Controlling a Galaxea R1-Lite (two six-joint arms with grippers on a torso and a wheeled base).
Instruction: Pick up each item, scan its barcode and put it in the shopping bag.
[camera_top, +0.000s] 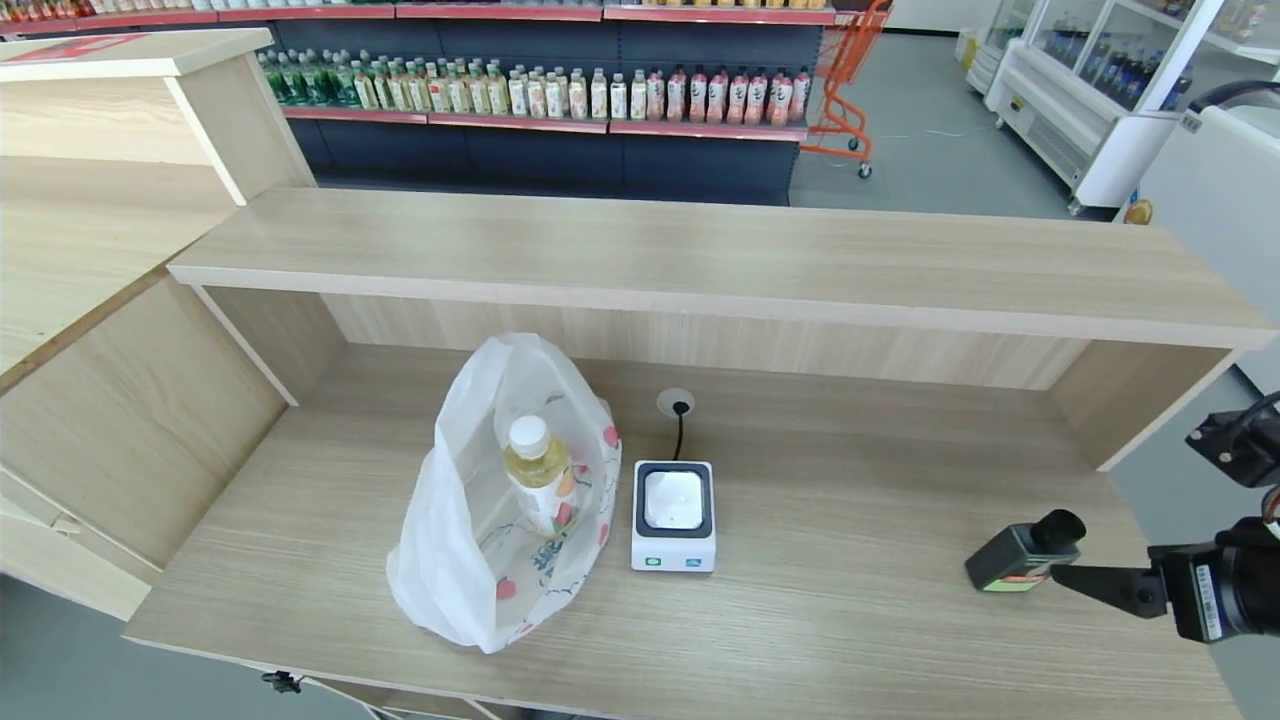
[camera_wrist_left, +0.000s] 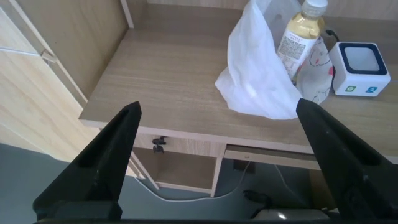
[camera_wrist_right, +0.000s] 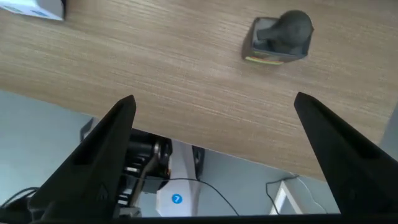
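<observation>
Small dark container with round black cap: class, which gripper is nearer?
Right. The right gripper is beside the small dark container at the wooden counter's right end; the left gripper hangs off the front edge beyond the white plastic bag.

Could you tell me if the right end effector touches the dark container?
Apart: right wrist view shows bare counter between the open end effector and the container.

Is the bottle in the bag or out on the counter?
In: the bottle stands upright inside the open bag, cap showing.
</observation>
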